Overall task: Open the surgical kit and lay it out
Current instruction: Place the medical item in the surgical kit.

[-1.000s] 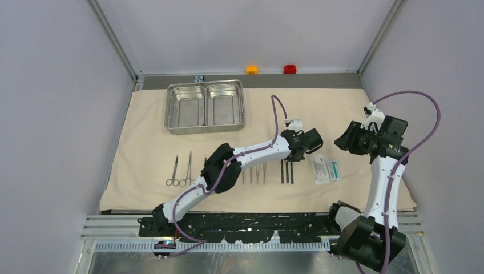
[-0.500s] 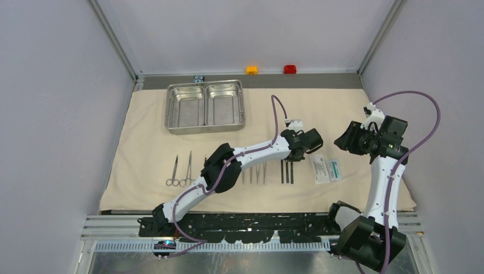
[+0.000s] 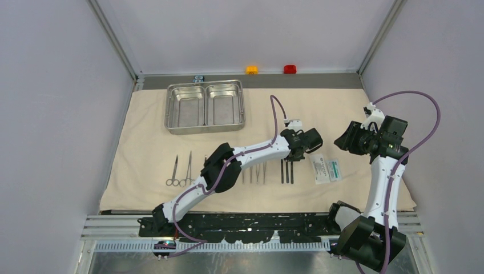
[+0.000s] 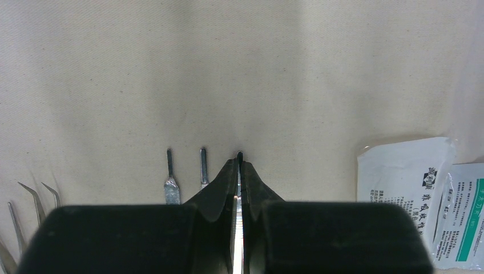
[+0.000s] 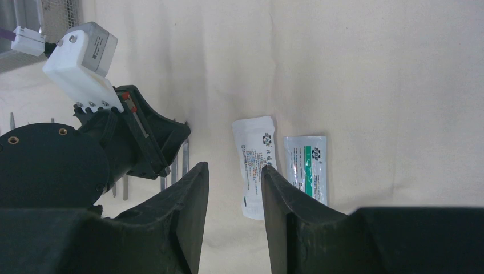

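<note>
Tray (image 3: 188,108) bare in both compartments; L jaws clenched on thin tool (image 4: 240,156), R jaws apart

We see a plain beige cloth (image 3: 342,108) with a fine, unpatterned weave. The tray (image 3: 205,129) is shiny steel and the forceps (image 3: 173,171) are silver-grey. The straight tool (image 4: 235,228) shows bright silver between the black left fingers (image 4: 220,194) and dark at its tip. One packet (image 4: 399,188) is white with black print; the second packet (image 4: 465,214) is white with a green band. We note an orange button (image 3: 251,69) and a red button (image 3: 290,69). The left arm (image 3: 257,151) and right arm (image 3: 381,182) are white and black, with purple cables (image 3: 276,123). The walls (image 3: 51,114) are pale lilac-grey.
</note>
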You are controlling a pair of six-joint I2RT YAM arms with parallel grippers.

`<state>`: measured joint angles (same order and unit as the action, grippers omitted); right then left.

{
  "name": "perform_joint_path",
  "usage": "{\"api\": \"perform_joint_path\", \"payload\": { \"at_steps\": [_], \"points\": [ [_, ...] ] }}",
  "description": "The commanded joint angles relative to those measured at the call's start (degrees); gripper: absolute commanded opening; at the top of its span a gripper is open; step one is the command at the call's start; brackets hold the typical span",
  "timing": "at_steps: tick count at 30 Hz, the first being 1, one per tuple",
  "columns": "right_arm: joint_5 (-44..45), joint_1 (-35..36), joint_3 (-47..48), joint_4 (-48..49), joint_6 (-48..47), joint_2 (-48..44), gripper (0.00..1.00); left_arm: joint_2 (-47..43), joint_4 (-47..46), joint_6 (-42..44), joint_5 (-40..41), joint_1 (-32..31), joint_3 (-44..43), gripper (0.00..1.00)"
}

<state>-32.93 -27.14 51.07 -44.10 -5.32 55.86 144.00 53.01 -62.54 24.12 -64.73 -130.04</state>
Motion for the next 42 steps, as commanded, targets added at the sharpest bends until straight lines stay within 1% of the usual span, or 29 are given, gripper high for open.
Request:
{"api": "perform_joint_path", "payload": {
  "at_steps": [1, 20, 30, 42],
  "points": [
    [-1.0, -0.4, 0.0, 1.1, -0.6, -1.1, 0.44, -0.1, 0.0, -1.1, -0.1, 0.5, -1.4, 0.04],
    [-1.2, -0.6, -0.1, 1.2, -0.6, -1.3, 0.44, 0.9, -0.4, -0.4, 1.9, 1.1, -2.9, 0.06],
    [-1.3, -0.8, -0.2, 1.2, -0.6, -1.2, 0.44, 1.0, -0.5, -0.5, 1.2, 1.6, -2.5, 0.07],
    [-1.4, -0.8, -0.3, 1.2, -0.5, -1.5, 0.44, 0.0, -2.2, 0.8, 0.5, 1.5, -1.4, 0.18]
  ]
}}
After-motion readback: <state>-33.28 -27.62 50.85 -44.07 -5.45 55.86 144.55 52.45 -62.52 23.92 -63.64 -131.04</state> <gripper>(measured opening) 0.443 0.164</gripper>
